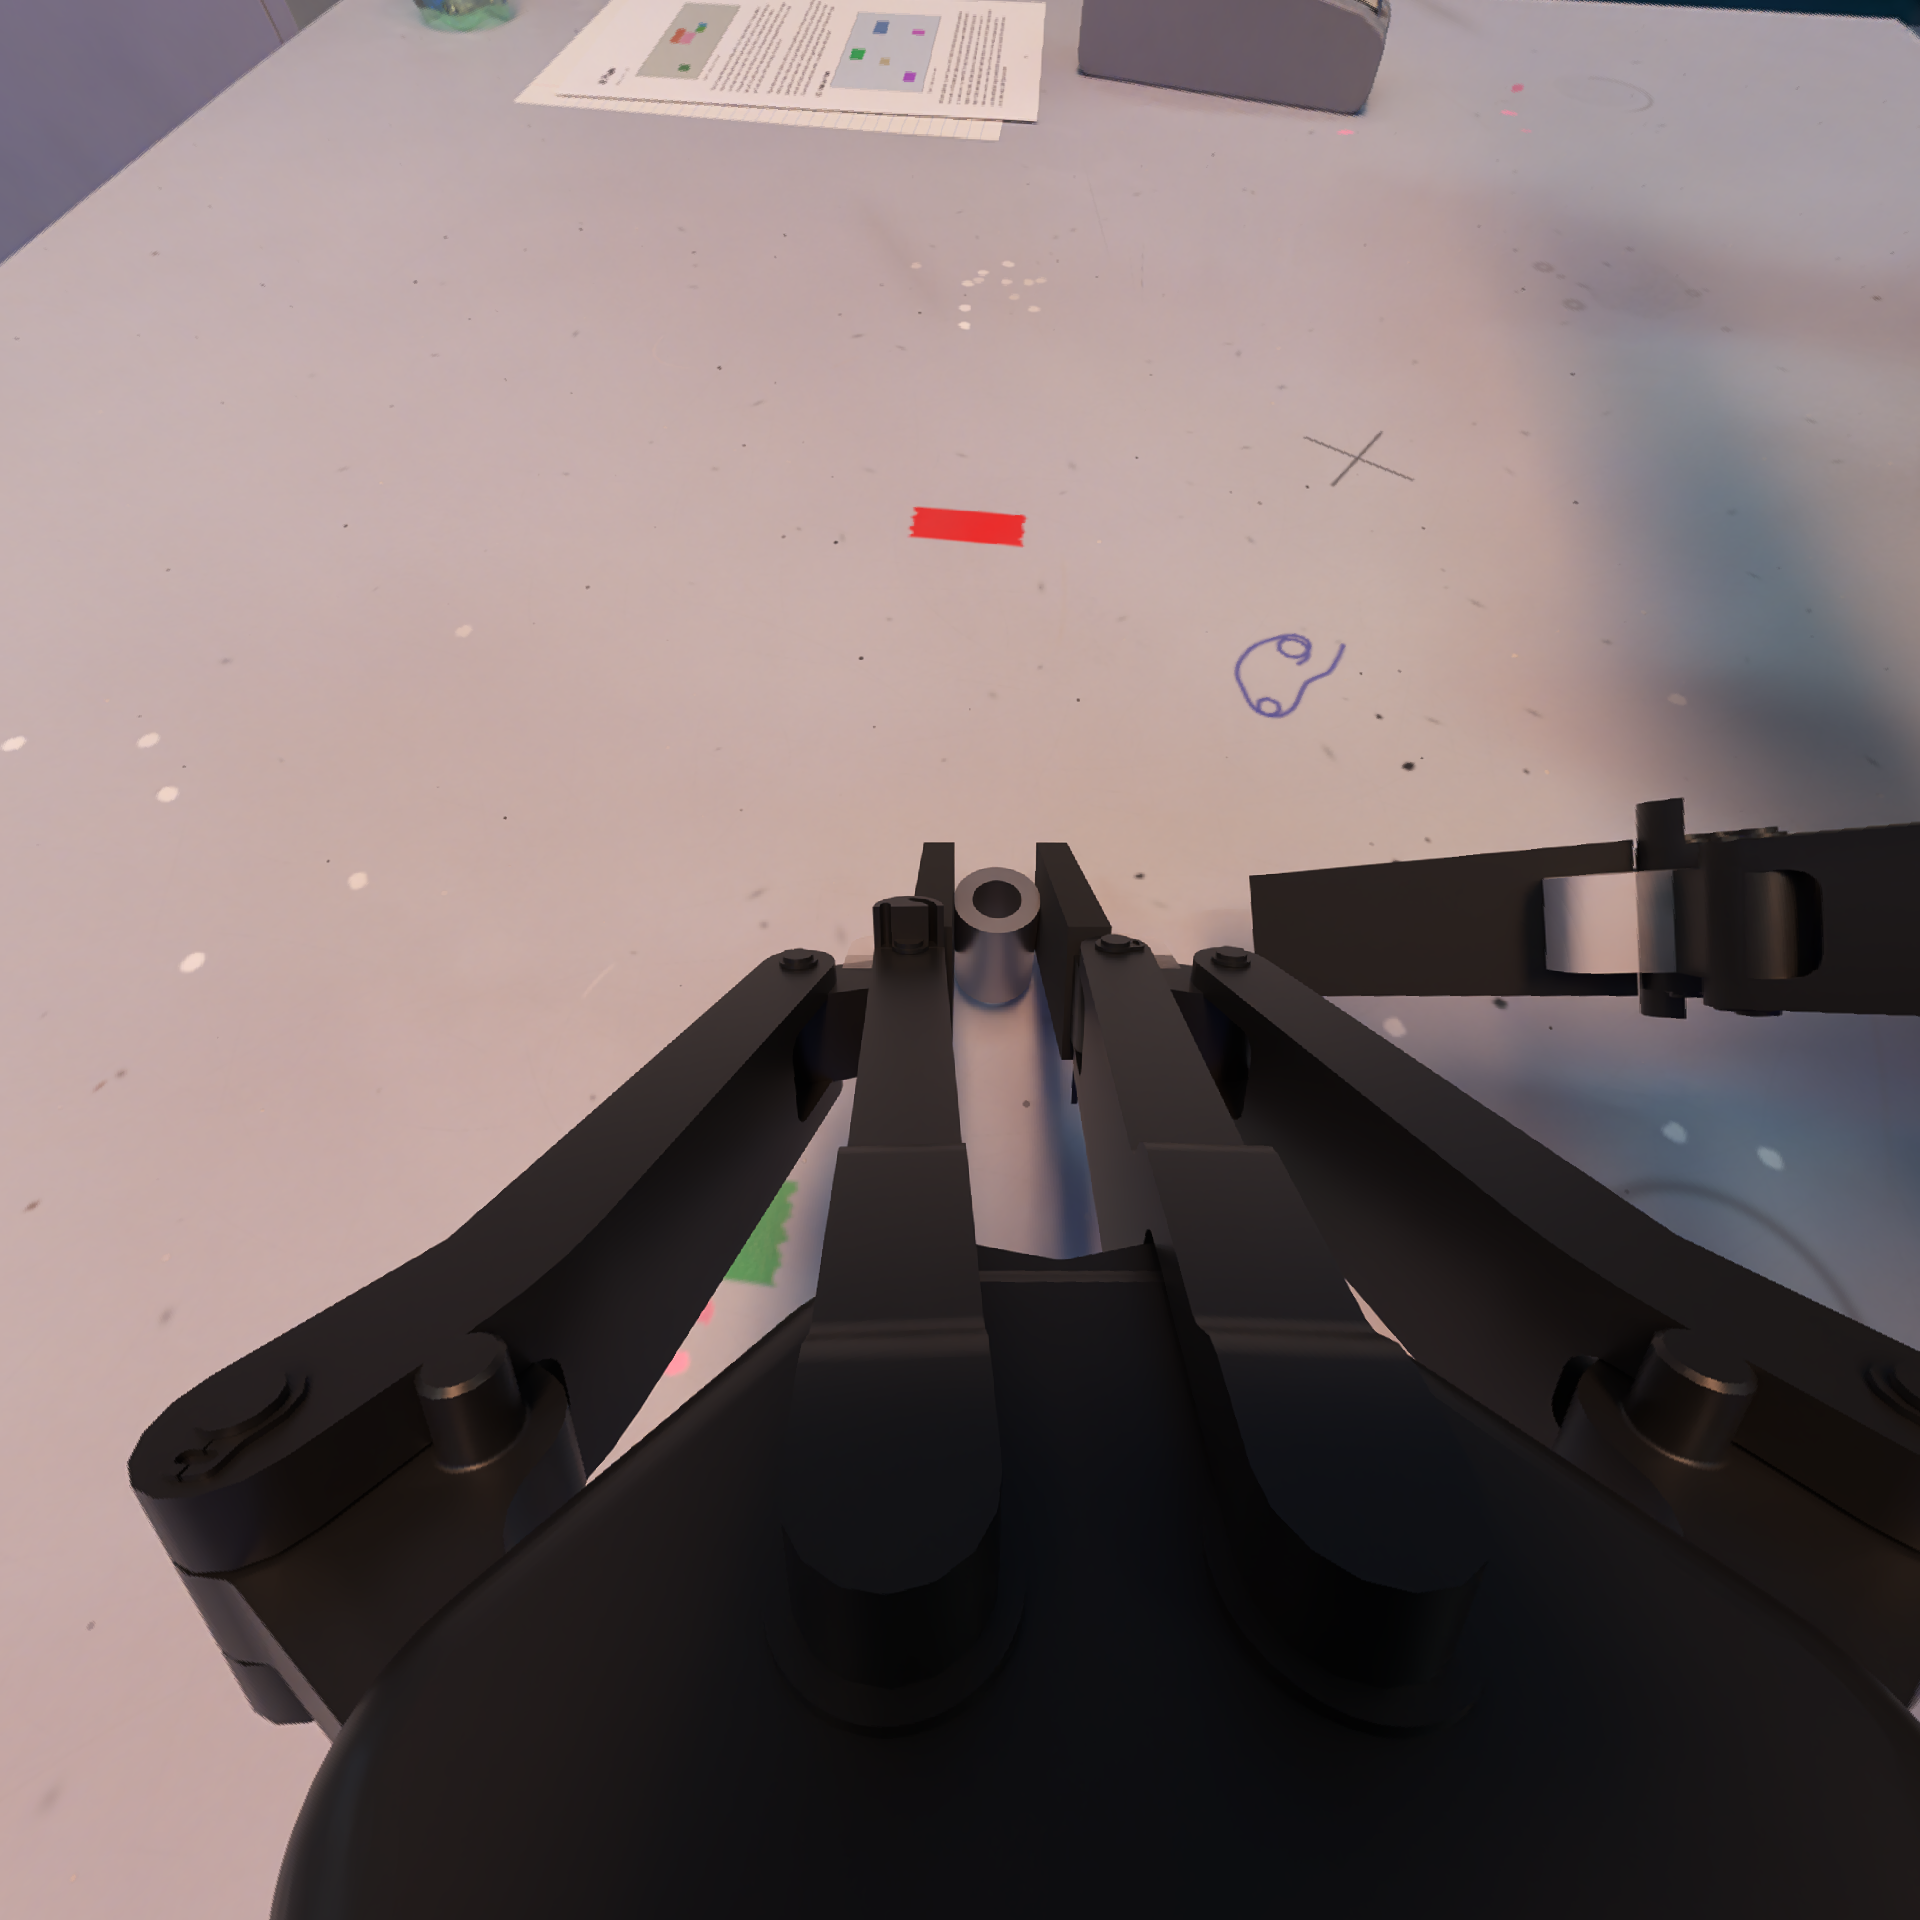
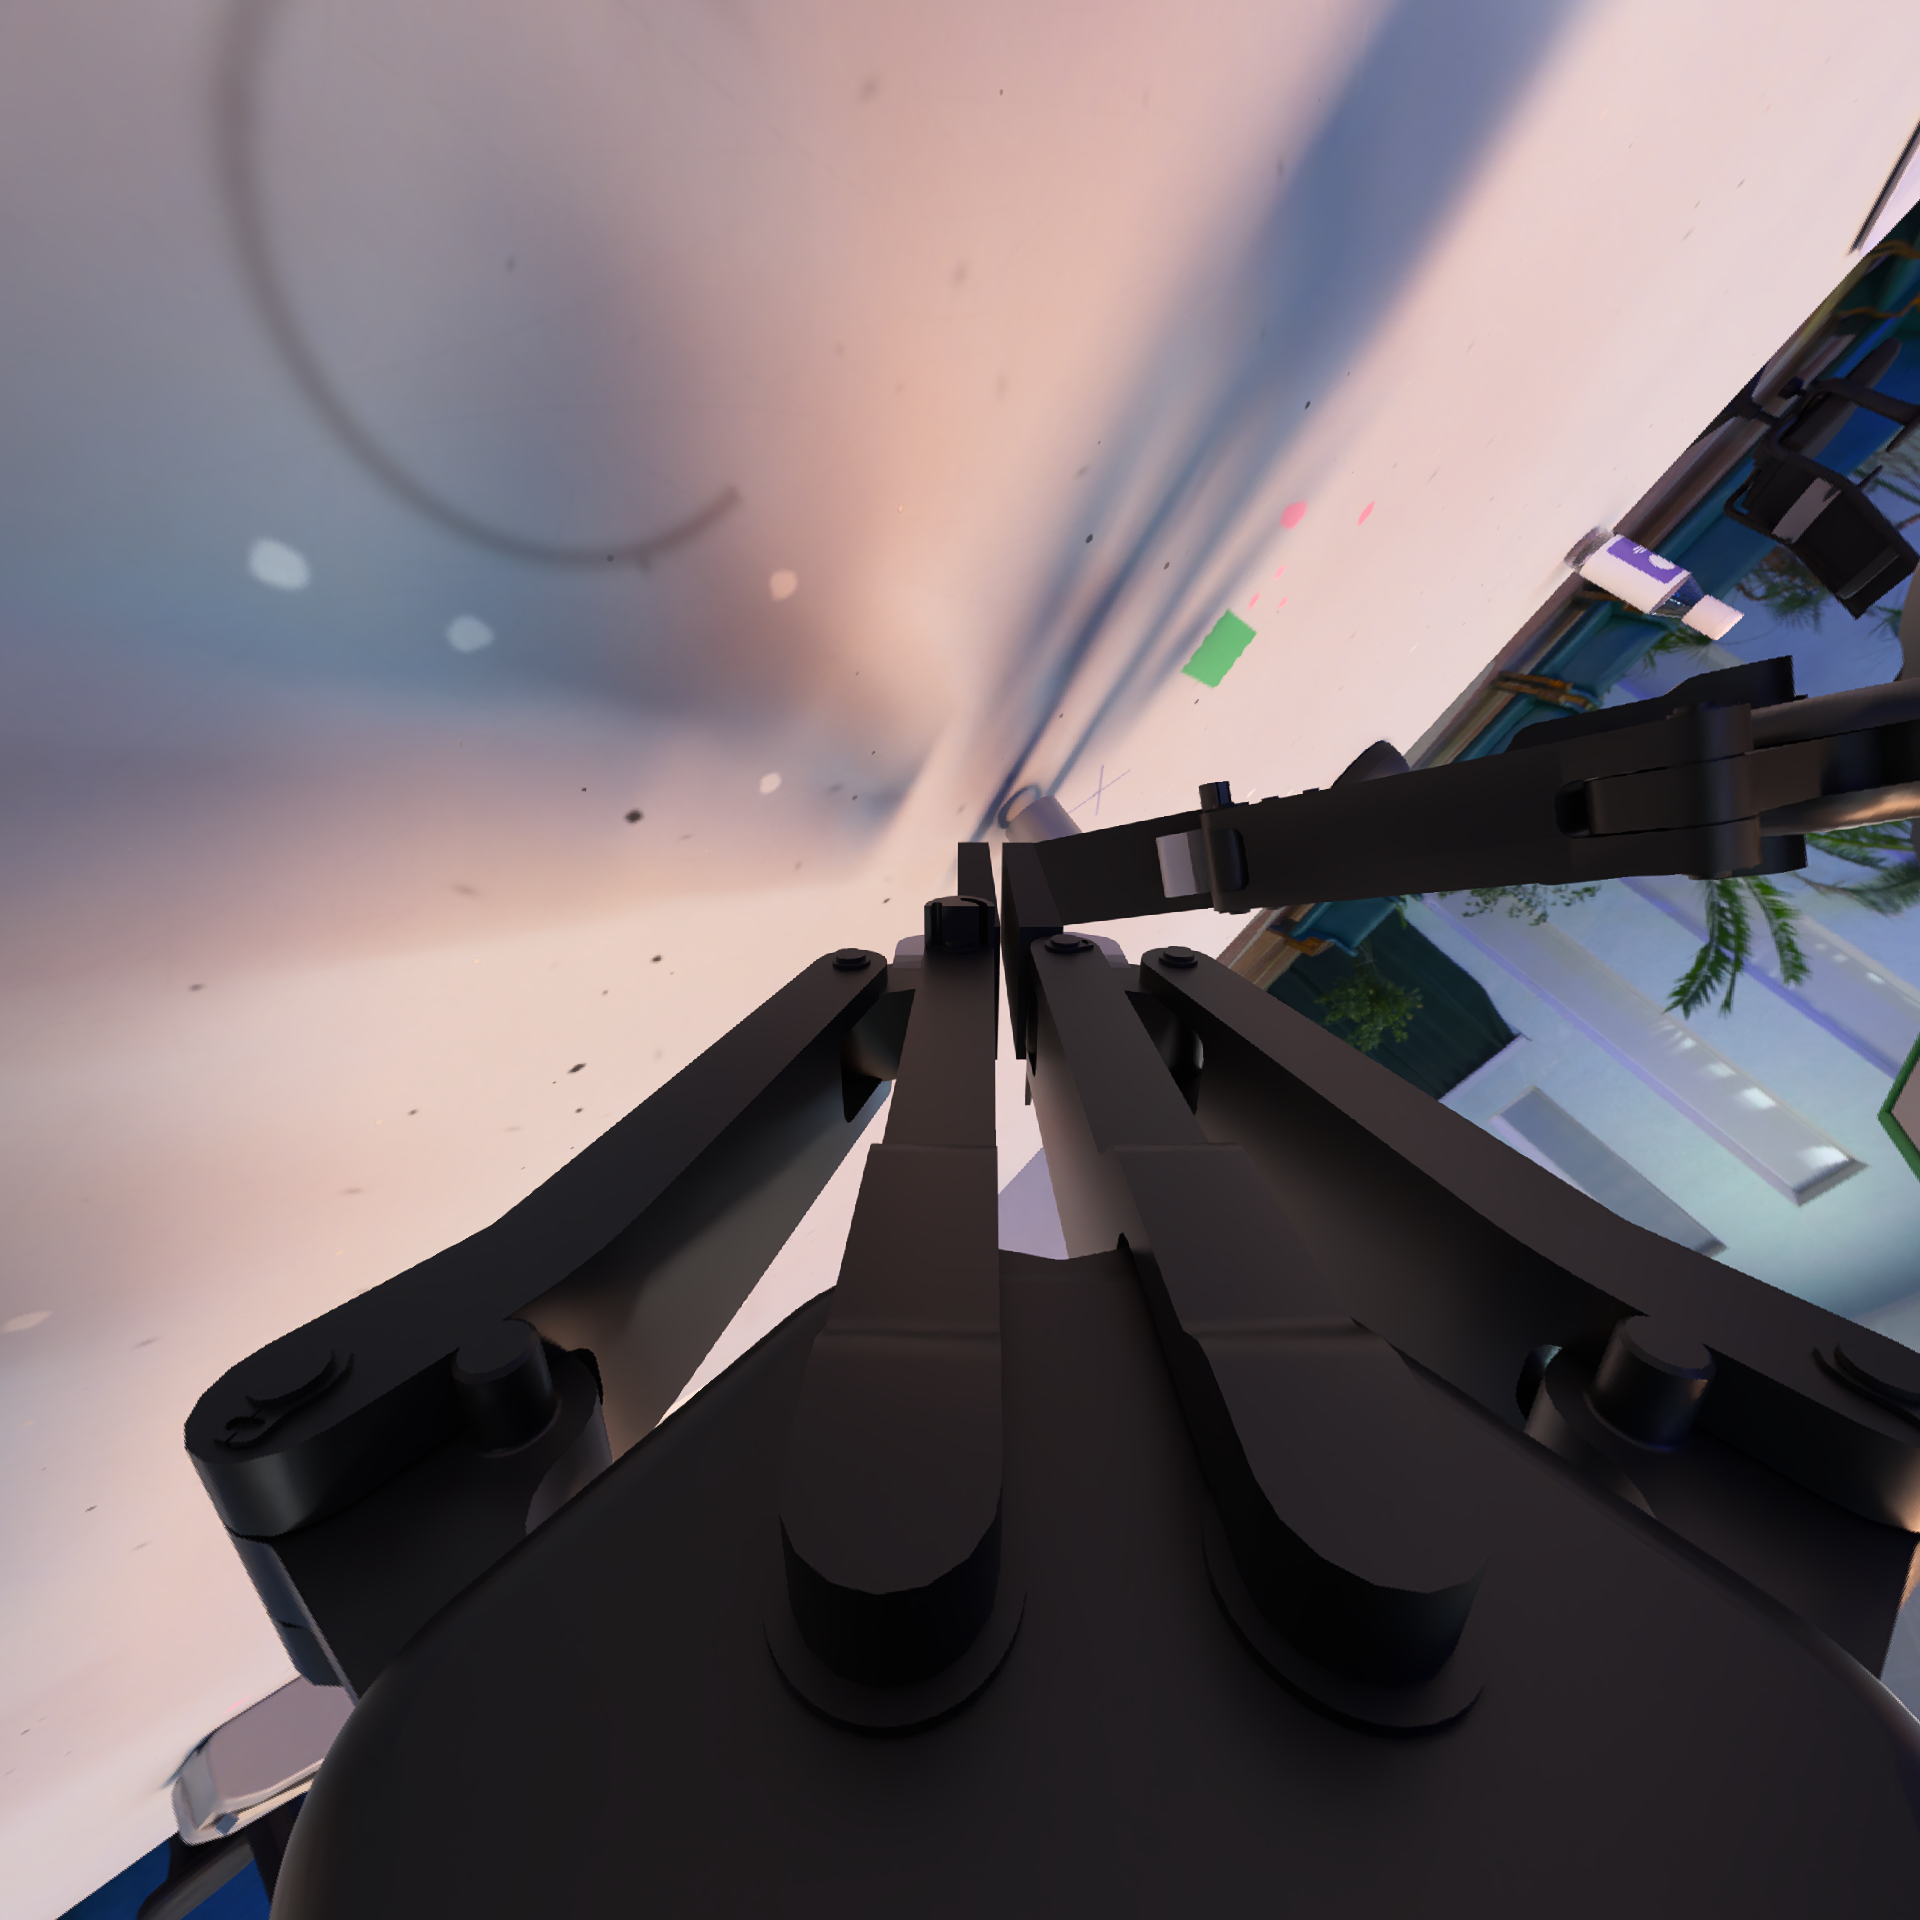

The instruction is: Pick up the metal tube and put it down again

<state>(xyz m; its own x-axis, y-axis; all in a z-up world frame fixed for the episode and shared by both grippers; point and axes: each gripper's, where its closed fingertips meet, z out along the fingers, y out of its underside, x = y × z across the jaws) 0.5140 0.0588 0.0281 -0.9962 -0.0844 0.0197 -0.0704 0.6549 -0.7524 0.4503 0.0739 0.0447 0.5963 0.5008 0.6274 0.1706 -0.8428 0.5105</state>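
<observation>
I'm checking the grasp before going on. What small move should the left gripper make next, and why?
Probably a short, slow lift. The left gripper has its fingers closed on both sides of the metal tube, whose open end shows between them. The right gripper is shut and holds nothing.

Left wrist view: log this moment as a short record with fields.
held object: metal tube, open end facing the camera
left gripper: shut on the tube, one finger on each side
right gripper: shut, nothing between its fingers; it enters the left wrist view from the right
table: pale, speckled
marks ahead: red tape, blue scribble, pencilled cross
far edge: printed sheets, grey case
</observation>
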